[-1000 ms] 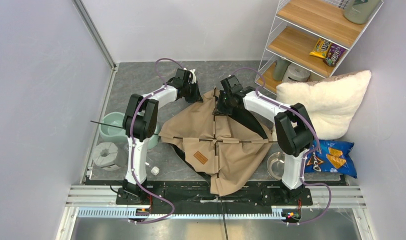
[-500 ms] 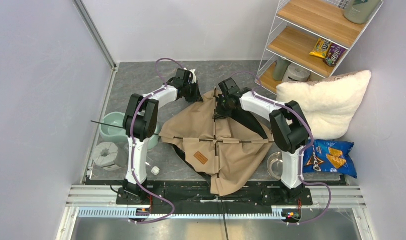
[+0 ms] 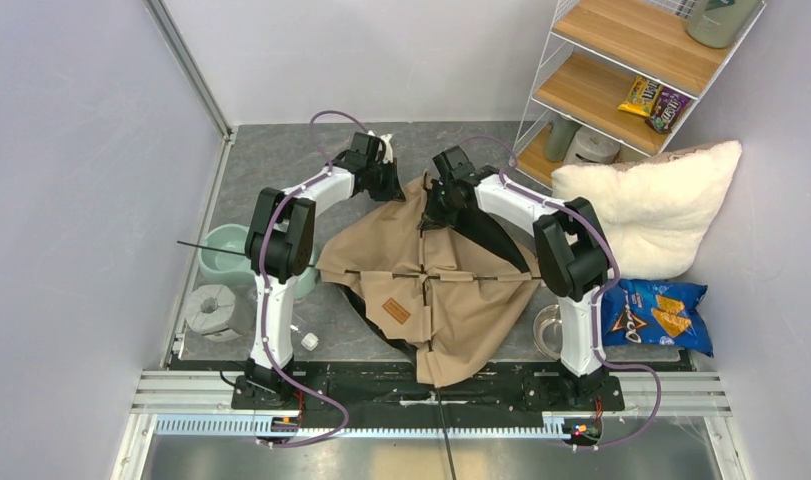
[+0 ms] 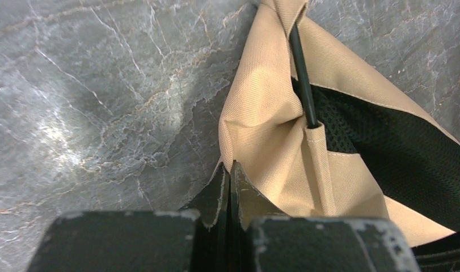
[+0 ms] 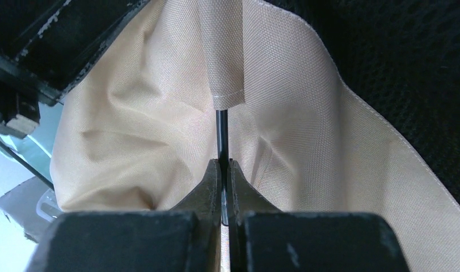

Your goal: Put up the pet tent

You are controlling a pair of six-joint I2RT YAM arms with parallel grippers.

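The pet tent [image 3: 431, 285] is matt tan cloth with a fine woven grain that creases softly. It is backed by coarse black mesh [image 4: 397, 164], its thin black pole [image 5: 221, 133] is smooth with a faint sheen, and its small brown label patch [image 3: 397, 311] looks like leather. The bench [image 4: 102, 85] is a grey, marble-veined surface, smooth and slightly glossy where light falls. The left tool [image 4: 230, 170] and right tool [image 5: 223, 164] have matt black plastic fingers scuffed pale at the edges, the pillow [image 3: 651, 205] is shaggy white fleece, and the chip bag [image 3: 656, 315] is glossy blue foil.
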